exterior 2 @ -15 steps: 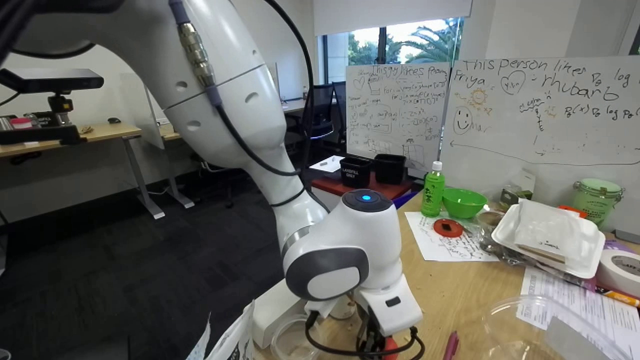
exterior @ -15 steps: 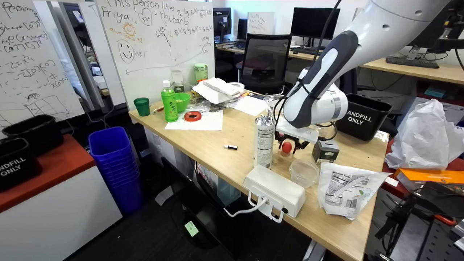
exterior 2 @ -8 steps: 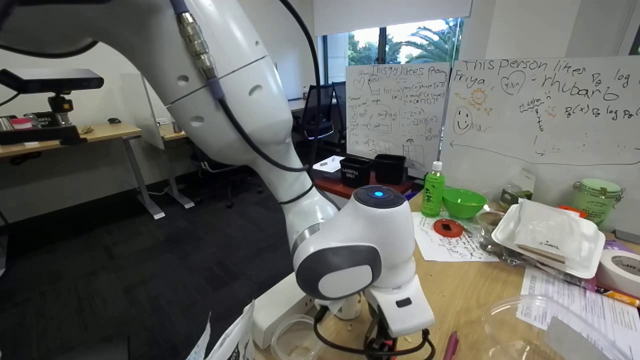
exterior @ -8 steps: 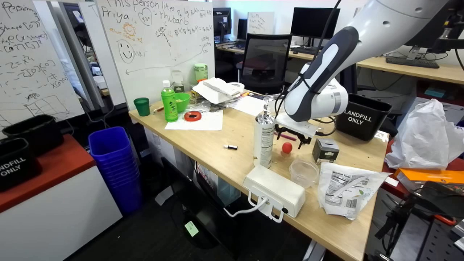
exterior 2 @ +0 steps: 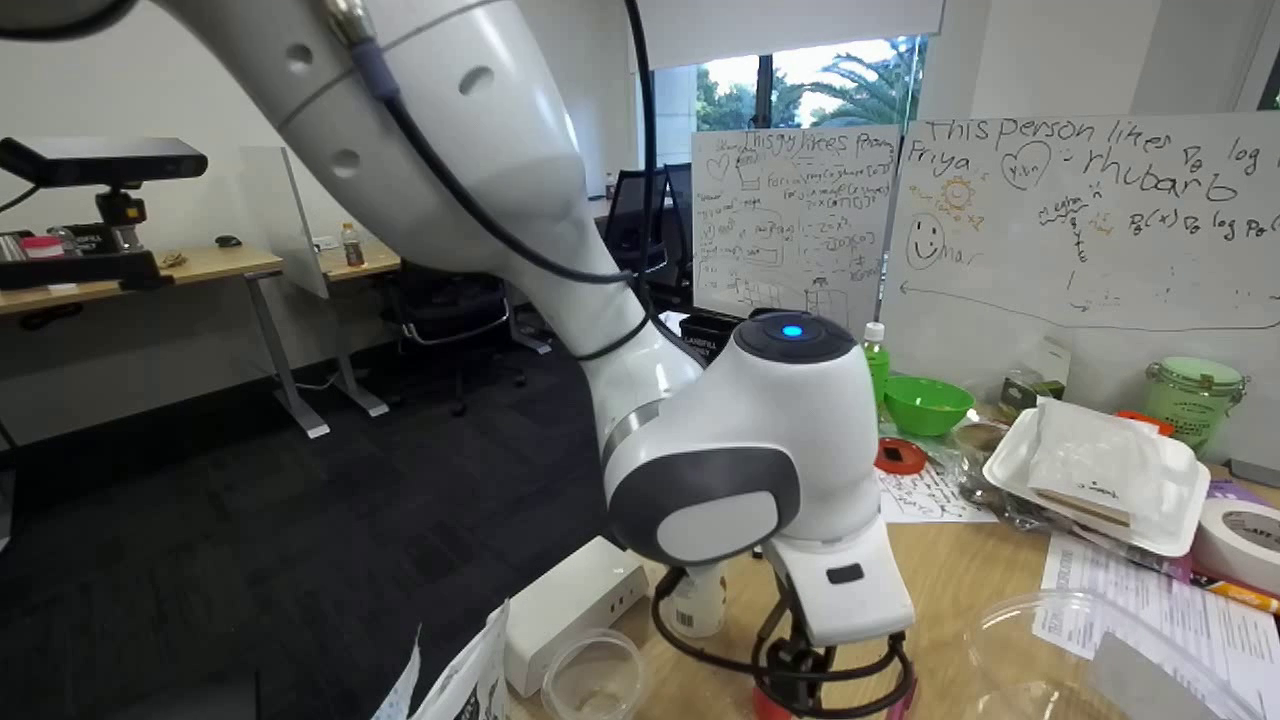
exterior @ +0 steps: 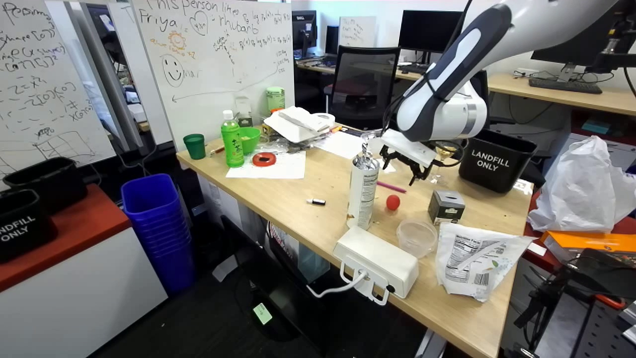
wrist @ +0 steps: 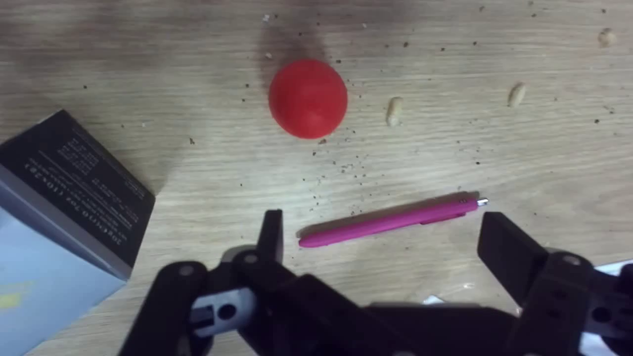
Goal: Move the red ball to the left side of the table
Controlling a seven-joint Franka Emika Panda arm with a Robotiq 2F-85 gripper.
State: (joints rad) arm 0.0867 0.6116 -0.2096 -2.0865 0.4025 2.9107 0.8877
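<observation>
The red ball (wrist: 308, 99) rests on the surface (wrist: 212, 163), at 12 o'clock in the wrist view. From it the hand (wrist: 384, 232) lies at 5 o'clock, fingers spread well apart and away from the ball, its rear cut off by the lower edge. A magenta pen (wrist: 390, 223) shows between the two. At 8 o'clock from the ball, a dark box (wrist: 81, 173) runs out of the left edge, most of its print too fine to read. The pale grains (wrist: 394, 111) at 3 o'clock are hard to identify.

In an exterior view, a foil-topped canister (exterior: 362, 196) stands near the ball at 9 o'clock and seems to hide one end of the pen. In an exterior view, the arm (exterior 2: 540, 190) covers part of a green bottle (exterior 2: 876, 368); the ball is only a red patch there, partly behind the hand and cropped at the bottom.
</observation>
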